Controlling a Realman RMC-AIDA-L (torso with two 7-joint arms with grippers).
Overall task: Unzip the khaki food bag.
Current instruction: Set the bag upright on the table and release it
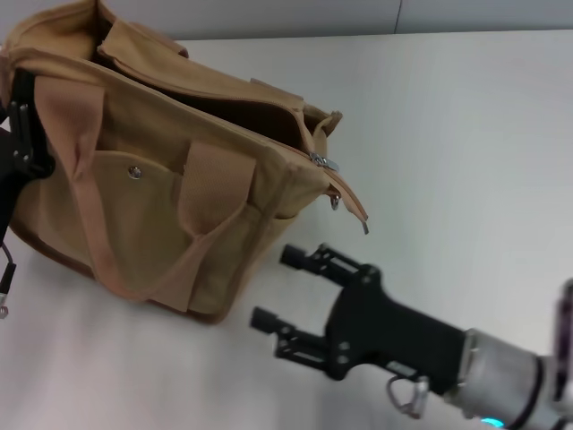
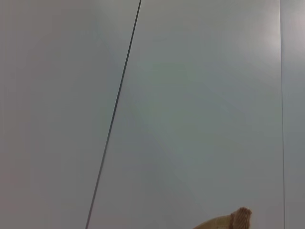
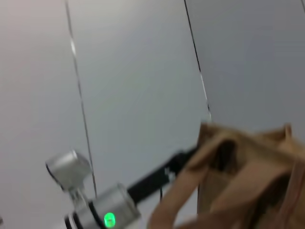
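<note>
Clearly the khaki food bag (image 1: 170, 170) is soft canvas that we expect to sag and slide if pulled, so we would brace its end and pinch the small metal zipper pull (image 1: 324, 161) at the near corner. It stands on the white table (image 1: 466, 134), its top gaping. Our right gripper (image 1: 273, 288) hovers just below that corner, fingers spread, holding nothing. Our left gripper (image 1: 20, 134) sits against the bag's far end; its fingers we cannot make out.
</note>
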